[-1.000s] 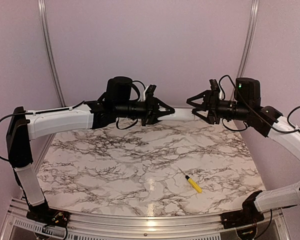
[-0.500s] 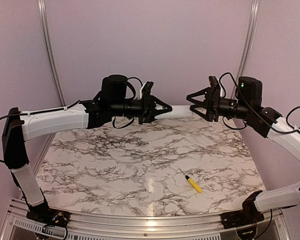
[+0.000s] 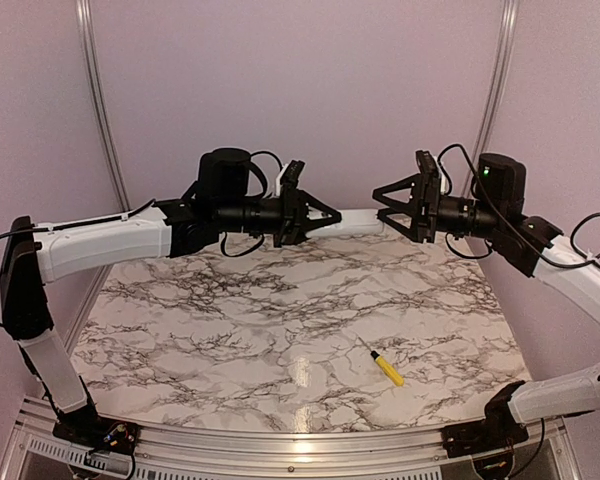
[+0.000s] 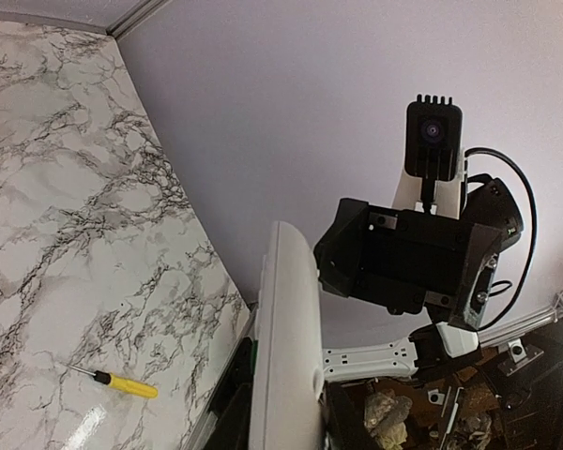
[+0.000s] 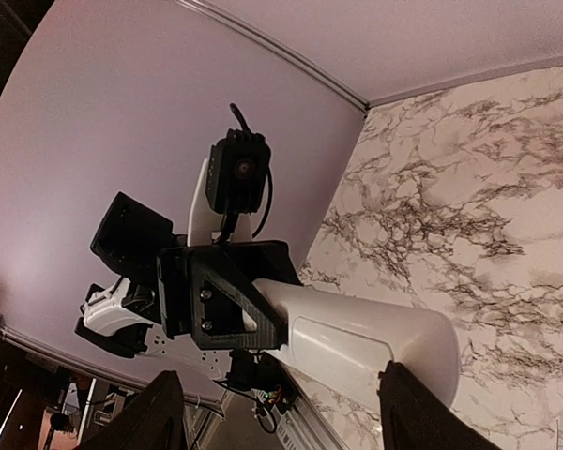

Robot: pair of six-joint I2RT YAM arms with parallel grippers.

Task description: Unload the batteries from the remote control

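Since the earlier frame the left gripper (image 3: 333, 217) has drawn slightly toward its own side and risen a little. The right gripper (image 3: 380, 210) has also risen a little and turned slightly. About the same stretch of the remote control (image 3: 361, 223) now shows between the two. The yellow-handled screwdriver (image 3: 385, 367) has not moved.

**Left gripper.** The jaws are pinched on one end of the remote control. In the left wrist view the handset rises edge-on from between the fingers as a thin white slab. In the right wrist view the black jaw plates sit clamped across its far end.

**Right gripper.** The jaws are spread. One finger (image 5: 164, 417) stands apart from the handset with a visible gap. The other finger (image 5: 422, 412) lies just beside the handset's free end. Whether that finger touches it cannot be told.

**Remote control.** It is held in the air, roughly level, spanning the gap between the two grippers near the back edge of the table (image 3: 230, 320). The face turned to the right wrist camera is plain white with the outline of a panel on it.

**Surroundings.** Both arms reach inward from the sides, with their wrists facing each other. The screwdriver lies flat on the marble-patterned tabletop, right of centre, toward the near edge and well apart from both grippers. A pale wall (image 3: 300, 80) stands behind the table.
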